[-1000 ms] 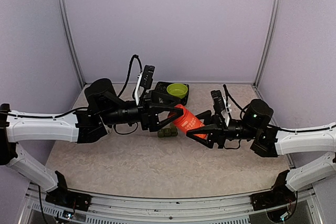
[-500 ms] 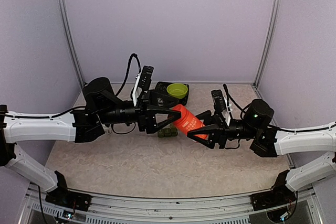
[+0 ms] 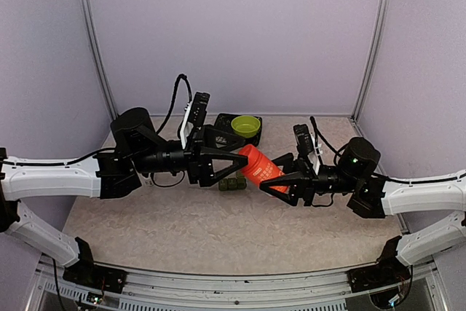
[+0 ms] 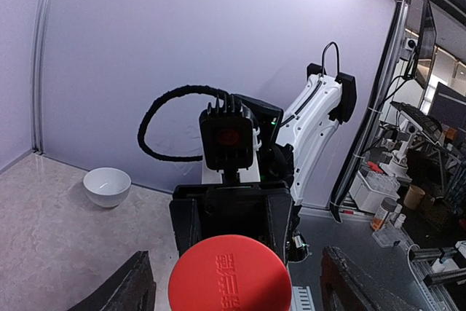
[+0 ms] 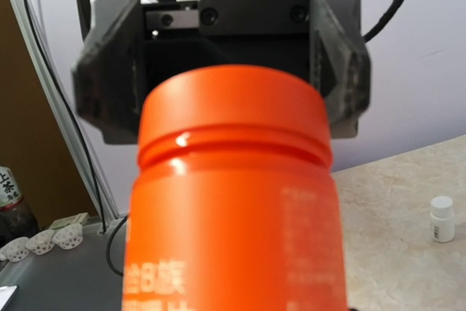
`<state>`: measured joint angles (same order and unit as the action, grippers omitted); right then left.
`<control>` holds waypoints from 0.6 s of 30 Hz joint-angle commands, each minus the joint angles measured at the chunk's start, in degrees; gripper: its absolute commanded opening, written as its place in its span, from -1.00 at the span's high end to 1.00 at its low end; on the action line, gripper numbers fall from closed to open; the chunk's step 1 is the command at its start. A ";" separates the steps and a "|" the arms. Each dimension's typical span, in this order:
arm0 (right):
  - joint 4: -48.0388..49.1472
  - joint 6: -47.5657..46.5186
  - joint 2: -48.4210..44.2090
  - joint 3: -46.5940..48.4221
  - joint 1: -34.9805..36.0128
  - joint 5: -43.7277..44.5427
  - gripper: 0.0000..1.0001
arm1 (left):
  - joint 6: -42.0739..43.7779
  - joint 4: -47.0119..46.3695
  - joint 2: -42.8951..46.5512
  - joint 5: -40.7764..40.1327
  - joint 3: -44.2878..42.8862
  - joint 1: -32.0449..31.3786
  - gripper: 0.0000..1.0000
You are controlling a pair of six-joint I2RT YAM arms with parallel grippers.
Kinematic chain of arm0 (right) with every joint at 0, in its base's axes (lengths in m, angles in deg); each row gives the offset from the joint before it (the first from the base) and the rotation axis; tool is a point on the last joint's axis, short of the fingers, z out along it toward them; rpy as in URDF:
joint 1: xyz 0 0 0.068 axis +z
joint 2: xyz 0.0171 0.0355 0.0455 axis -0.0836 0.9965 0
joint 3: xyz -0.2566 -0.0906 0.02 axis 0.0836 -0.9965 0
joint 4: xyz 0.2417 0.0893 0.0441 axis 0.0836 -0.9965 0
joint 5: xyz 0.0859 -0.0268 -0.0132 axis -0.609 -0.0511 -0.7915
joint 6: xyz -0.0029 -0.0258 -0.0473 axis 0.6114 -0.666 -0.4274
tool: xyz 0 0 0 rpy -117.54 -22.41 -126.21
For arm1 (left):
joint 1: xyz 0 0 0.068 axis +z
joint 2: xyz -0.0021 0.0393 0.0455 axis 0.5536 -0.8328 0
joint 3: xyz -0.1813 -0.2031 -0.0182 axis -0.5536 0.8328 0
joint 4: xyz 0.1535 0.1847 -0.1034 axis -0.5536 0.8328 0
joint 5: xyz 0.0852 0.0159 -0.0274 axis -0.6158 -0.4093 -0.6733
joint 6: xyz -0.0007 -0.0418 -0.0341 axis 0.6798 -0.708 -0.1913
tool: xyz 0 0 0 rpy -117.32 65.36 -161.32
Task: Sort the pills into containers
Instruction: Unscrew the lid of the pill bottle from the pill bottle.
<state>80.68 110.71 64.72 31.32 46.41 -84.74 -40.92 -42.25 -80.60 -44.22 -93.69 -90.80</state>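
Observation:
My right gripper [image 3: 277, 178] is shut on an orange pill bottle [image 3: 259, 167] and holds it tilted above the table, cap toward the left arm. The bottle fills the right wrist view [image 5: 233, 209] and hides my right fingers there. My left gripper [image 3: 237, 159] is open, its jaws spread wide on either side of the bottle's red cap [image 4: 229, 276] without touching it. The left fingers [image 4: 129, 287] show at the bottom corners of the left wrist view. The dark green containers [image 3: 231, 184] sit in a row on the table, below the cap.
A green bowl [image 3: 246, 125] rests on a black tray [image 3: 223, 121] at the back middle. A white bowl [image 4: 107, 186] shows on the table in the left wrist view. A small white bottle [image 5: 441, 218] stands on the table in the right wrist view.
My left arm has drawn back a little to the left, its open fingers still by the cap. The right arm and bottle have hardly moved.

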 commanded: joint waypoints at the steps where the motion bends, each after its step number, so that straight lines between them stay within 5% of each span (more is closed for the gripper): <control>1: 0.01 -0.84 -1.09 1.47 -0.36 0.46 0.80 | 0.98 1.50 0.42 -1.01 0.40 0.06 -0.51; 18: 0.06 -1.20 -0.74 1.63 -0.59 -0.04 0.80 | 0.66 1.82 -1.01 -1.31 -0.20 -0.03 -0.36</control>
<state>80.35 109.95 64.66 31.45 46.38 -84.65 -40.71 -40.72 -80.82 -45.68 -93.69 -90.80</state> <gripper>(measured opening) 0.539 0.679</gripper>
